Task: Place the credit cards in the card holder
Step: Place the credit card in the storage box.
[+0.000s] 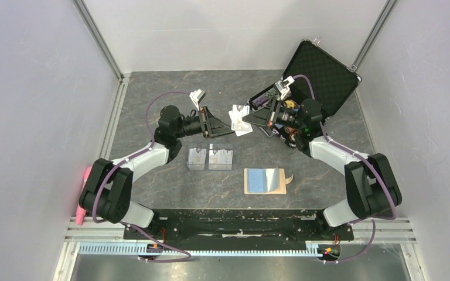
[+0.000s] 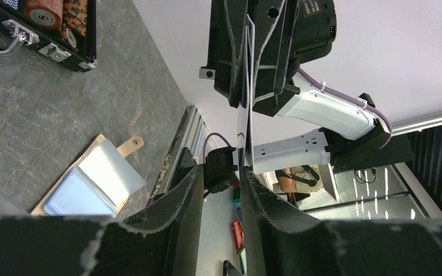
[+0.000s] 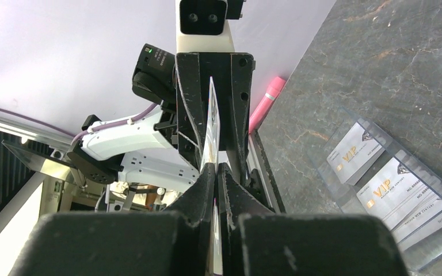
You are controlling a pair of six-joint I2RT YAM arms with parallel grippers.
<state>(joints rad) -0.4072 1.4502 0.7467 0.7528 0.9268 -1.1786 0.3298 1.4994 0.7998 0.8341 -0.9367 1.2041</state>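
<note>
Two overlapping credit cards hang in mid-air above the table, edge-on in both wrist views (image 2: 246, 86) (image 3: 212, 121). My right gripper (image 1: 246, 120) (image 3: 216, 167) is shut on them. My left gripper (image 1: 229, 127) (image 2: 221, 172) faces the right one around the cards' other end; its jaws stand apart, with a gap on one side of the cards. More credit cards (image 1: 210, 158) (image 3: 380, 184) lie in a clear tray. The tan card holder (image 1: 265, 181) (image 2: 92, 184) lies open and flat, blue lining up, near the front.
The black poker-chip case (image 1: 322, 70) (image 2: 40, 23) stands open at the back right, just behind the right arm. A pink object (image 1: 85, 175) (image 3: 267, 98) lies by the left wall. White walls close in both sides.
</note>
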